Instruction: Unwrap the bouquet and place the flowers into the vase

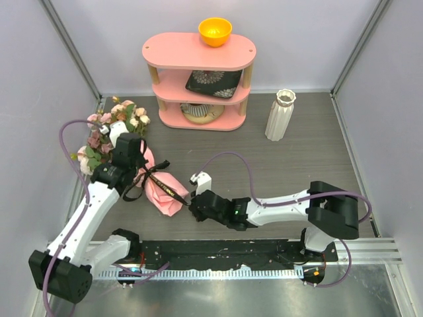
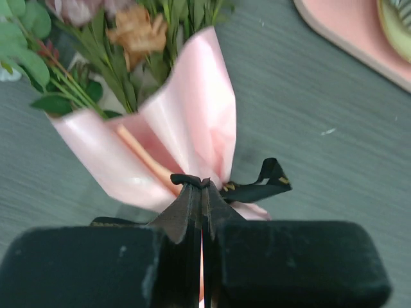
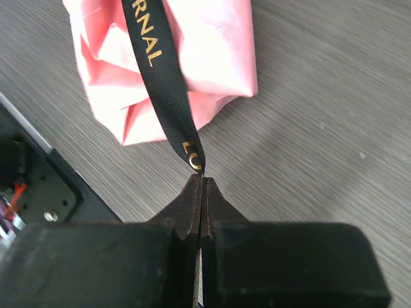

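where the table meets the left wall, the bouquet (image 1: 132, 155) lies on its side, flowers (image 1: 112, 129) toward the back, pink paper (image 1: 162, 191) toward the near middle. the left gripper (image 2: 201, 183) is pinched together on the black ribbon above the bouquet's tied neck. just right of it, the right gripper (image 3: 201, 176) is clamped on the loose end of the black ribbon (image 3: 160, 83). further right, beside a pink shelf (image 1: 198, 53), the white vase (image 1: 280, 115) stands upright, well apart from the bouquet.
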{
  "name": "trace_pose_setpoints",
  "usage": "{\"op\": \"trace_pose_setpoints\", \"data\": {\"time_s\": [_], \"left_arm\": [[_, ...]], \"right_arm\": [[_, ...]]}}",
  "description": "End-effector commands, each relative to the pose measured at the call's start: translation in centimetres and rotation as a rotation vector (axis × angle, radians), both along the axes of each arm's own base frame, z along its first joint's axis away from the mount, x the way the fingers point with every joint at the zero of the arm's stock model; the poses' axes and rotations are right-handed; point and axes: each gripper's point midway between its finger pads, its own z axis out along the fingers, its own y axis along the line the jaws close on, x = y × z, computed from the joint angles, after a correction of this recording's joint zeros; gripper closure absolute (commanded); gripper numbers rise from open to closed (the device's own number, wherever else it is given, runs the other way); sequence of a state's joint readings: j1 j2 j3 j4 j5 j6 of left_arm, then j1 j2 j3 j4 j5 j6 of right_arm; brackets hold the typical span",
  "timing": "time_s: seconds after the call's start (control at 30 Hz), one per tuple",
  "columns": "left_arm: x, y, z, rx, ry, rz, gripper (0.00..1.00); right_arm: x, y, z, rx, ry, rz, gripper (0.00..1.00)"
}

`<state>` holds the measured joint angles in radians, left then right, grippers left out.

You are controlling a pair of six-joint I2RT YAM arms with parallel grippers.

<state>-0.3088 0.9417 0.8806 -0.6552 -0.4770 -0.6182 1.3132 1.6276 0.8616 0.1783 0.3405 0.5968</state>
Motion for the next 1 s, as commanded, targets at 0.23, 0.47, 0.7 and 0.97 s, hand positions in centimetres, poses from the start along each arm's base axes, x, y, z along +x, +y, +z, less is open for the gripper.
{"op": "trace_pose_setpoints", "data": {"time_s": [0.23, 0.47, 0.7, 0.97], "left_arm": [[5.6, 2.8, 4.9, -0.004, -0.133, 0.158, 1.0], [5.0, 9.2, 11.6, 0.001, -0.301, 0.46, 1.0], [3.0, 11.4, 21.5, 0.011, -0.62, 0.556, 1.0], [2.9, 11.9, 25.5, 0.062, -0.703, 0.553, 1.0]], "right_arm": [[-2.1, -6.6, -3.4, -0.041, 0.104, -0.078, 0.99], [-2.4, -8.5, -4.1, -0.061, 0.125, -0.109, 0.99], [-2.1, -9.6, -3.4, -0.056, 0.109, -0.144, 0.99], [-2.9, -10.9, -4.1, -0.067, 0.156, -0.168, 0.99]]}}
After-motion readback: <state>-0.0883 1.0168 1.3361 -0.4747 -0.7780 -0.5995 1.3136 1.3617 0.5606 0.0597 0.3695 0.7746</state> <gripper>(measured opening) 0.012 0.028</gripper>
